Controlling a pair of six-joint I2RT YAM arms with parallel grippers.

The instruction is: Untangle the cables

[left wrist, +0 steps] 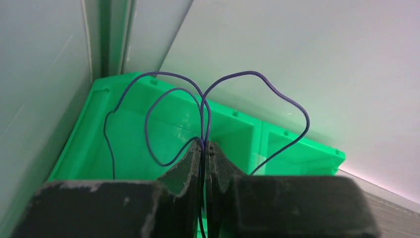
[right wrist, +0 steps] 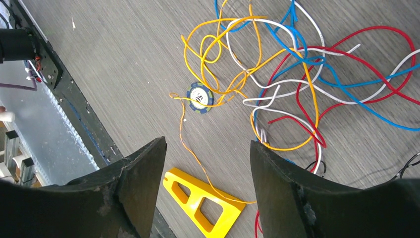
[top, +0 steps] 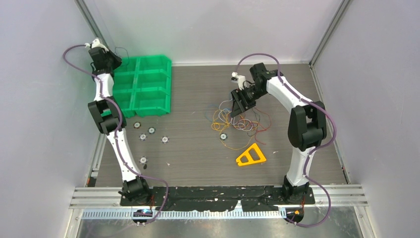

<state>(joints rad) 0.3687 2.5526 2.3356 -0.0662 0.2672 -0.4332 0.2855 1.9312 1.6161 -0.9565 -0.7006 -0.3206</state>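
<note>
A tangle of thin cables in red, orange, yellow, blue, white and black lies on the table right of centre. My right gripper hovers just above it; in the right wrist view its jaws stand wide open and empty, with the cables spread ahead. My left gripper is raised at the back left corner over the green bin. In the left wrist view it is shut on one thin dark blue cable, whose loops stand up above the fingertips.
A yellow triangular piece lies in front of the tangle. One poker chip sits among the orange wires, and several more are scattered at centre left. The green bin has several compartments. Walls enclose the table on three sides.
</note>
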